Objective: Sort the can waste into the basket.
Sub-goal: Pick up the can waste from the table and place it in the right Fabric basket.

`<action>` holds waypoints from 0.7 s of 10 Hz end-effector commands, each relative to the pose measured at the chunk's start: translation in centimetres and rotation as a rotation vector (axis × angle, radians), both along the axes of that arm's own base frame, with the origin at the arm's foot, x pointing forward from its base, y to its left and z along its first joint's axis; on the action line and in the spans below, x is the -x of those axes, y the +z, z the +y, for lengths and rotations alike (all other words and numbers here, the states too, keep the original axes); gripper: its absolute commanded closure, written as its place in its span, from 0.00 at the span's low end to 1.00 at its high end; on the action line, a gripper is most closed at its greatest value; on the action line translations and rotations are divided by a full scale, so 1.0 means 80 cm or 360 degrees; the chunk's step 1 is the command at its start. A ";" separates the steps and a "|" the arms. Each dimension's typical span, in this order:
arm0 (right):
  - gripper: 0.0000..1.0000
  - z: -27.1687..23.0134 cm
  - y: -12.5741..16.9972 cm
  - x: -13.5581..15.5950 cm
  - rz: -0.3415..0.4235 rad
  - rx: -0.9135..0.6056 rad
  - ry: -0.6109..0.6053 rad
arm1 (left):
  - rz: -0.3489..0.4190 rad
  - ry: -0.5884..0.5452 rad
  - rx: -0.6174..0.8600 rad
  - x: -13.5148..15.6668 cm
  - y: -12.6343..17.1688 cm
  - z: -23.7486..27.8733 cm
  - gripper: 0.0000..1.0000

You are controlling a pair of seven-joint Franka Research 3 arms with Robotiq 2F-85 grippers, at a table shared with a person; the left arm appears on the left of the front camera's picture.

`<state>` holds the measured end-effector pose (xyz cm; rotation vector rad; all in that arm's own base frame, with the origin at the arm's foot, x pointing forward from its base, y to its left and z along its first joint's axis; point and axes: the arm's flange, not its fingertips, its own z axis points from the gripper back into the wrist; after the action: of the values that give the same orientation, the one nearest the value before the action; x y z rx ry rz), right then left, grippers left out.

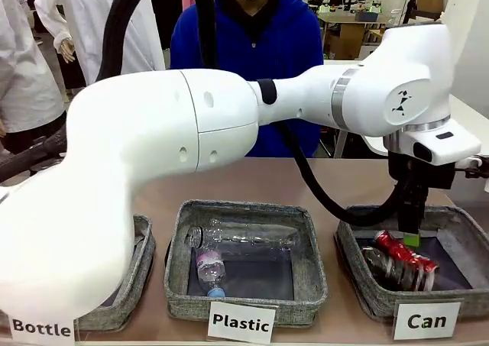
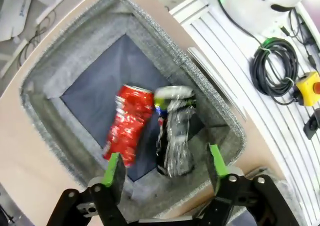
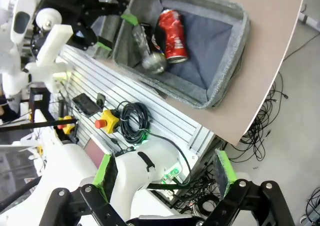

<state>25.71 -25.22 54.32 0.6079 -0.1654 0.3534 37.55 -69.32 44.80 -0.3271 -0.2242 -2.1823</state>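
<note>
front view: the left arm is reaching across the desk (image 1: 306, 179) from picture left, and the left hand (image 1: 410, 225) is hanging over the can basket (image 1: 359, 263) at the right end. the red can (image 1: 406, 255) and the black can (image 1: 384, 266) are lying side by side inside this basket, touching. a white label (image 1: 426, 320) reading can is standing at its front. the plastic basket (image 1: 309, 285) in the middle is holding clear bottles (image 1: 237, 235). the bottle basket (image 1: 137, 273) is sitting at the left. a person in a blue top (image 1: 252, 48) is standing at the far side.

left wrist view: the left hand (image 2: 165, 168) is hovering open above the can basket (image 2: 65, 71), its green fingertips (image 2: 112, 167) spread wide and gripping nothing. the red can (image 2: 128, 124) and the black can (image 2: 174, 136) are lying below, between the fingers.

right wrist view: the right hand (image 3: 167, 171) is standing open and empty, off the desk edge. farther off, the can basket (image 3: 227, 66) is holding the red can (image 3: 172, 29) and the black can (image 3: 147, 49), with the left hand (image 3: 117, 31) just beside it.
</note>
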 end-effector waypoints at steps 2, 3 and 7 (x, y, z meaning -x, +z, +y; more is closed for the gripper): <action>0.00 0.000 0.003 0.000 0.0021 0.0015 0.0002 | -0.0046 0.0056 0.0022 -0.015 0.021 -0.010 0.00; 0.00 0.000 0.003 0.000 0.0021 0.0015 0.0002 | -0.0039 0.0194 0.0060 -0.016 0.030 0.008 0.00; 0.00 0.035 0.003 -0.029 -0.0019 0.0031 0.0029 | 0.0080 0.0494 -0.0101 -0.012 0.072 0.199 0.00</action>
<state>26.58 -24.30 54.54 0.6000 -0.1641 0.3738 43.08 -62.53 51.60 -0.3062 -0.2259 -1.9378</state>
